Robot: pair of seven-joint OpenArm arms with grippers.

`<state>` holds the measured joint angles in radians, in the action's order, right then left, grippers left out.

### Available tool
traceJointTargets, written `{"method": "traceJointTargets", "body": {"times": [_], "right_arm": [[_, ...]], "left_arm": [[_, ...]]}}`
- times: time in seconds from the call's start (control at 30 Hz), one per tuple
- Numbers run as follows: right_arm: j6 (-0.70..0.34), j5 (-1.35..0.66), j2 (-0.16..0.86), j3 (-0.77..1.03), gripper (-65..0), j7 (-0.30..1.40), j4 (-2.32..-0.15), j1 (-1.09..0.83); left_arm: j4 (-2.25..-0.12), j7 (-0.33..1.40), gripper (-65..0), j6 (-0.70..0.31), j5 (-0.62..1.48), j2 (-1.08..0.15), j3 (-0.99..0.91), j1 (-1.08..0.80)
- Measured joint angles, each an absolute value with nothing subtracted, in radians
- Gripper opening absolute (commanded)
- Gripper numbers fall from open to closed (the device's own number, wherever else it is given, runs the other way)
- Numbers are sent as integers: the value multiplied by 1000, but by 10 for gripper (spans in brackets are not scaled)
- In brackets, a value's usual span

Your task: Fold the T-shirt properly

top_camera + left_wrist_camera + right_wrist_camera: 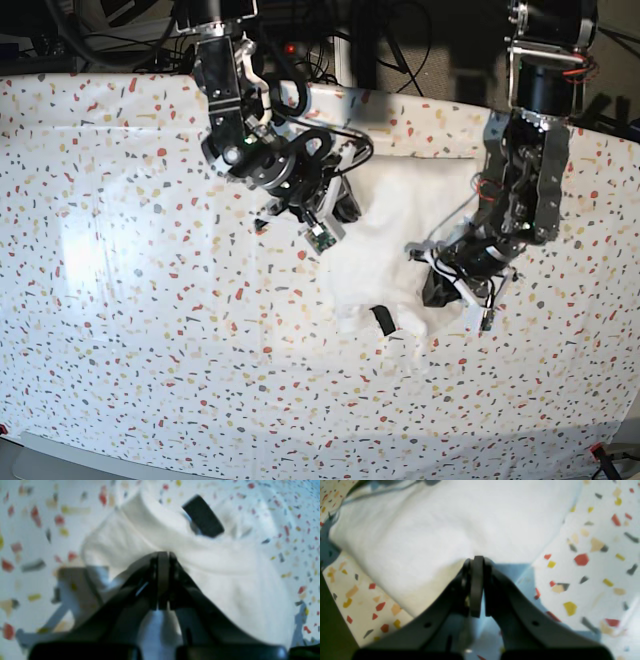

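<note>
The white T-shirt (395,250) lies folded, plain side up, in the middle of the speckled table cover (150,300). Its black neck label (381,320) shows near its front edge. The print is hidden. My left gripper (434,290) is at the shirt's right front side. In the left wrist view the gripper (162,553) is shut and empty above the shirt (225,575), with the label (203,516) just beyond. My right gripper (335,222) is at the shirt's left back side. In the right wrist view it (477,558) is shut and empty above the shirt's edge (432,530).
Dark cables and equipment (330,30) stand behind the table's back edge. The table's front edge (300,462) runs along the bottom of the base view. The two arm bases rise at the back left and back right.
</note>
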<state>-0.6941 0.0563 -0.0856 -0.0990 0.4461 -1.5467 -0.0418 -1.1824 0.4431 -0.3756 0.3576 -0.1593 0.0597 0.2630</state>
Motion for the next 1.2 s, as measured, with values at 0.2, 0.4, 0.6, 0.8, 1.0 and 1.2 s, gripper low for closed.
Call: {"method": "traceJointTargets", "body": {"times": [0.2, 0.4, 0.6, 0.8, 1.0, 1.2], "right_arm": [[-695, -5, -47, -41, -650, 455, -1778, -141], [-690, -120, -30, 177, -650, 509, -1961, -288], [-694, -237, -34, 361, -650, 535, -2077, -496], [-694, -353, -39, 452, -650, 528, -2091, -758], [-694, -345, -59, 461, -650, 561, -2061, -925], [-694, -244, -50, 460, -650, 524, -1775, -907]], "left_arm": [[-1459, 678, -650, -367, 406, -233, 59, 245], [-1789, 704, -650, -218, 353, -328, 6, 39], [-1962, 599, -650, -229, 399, -324, -152, -266], [-1982, 460, -650, -321, 471, -329, -303, -588], [-1970, 427, -650, -348, 464, -321, -346, -844], [-1706, 286, -650, -371, 461, -317, -345, -898]]}}
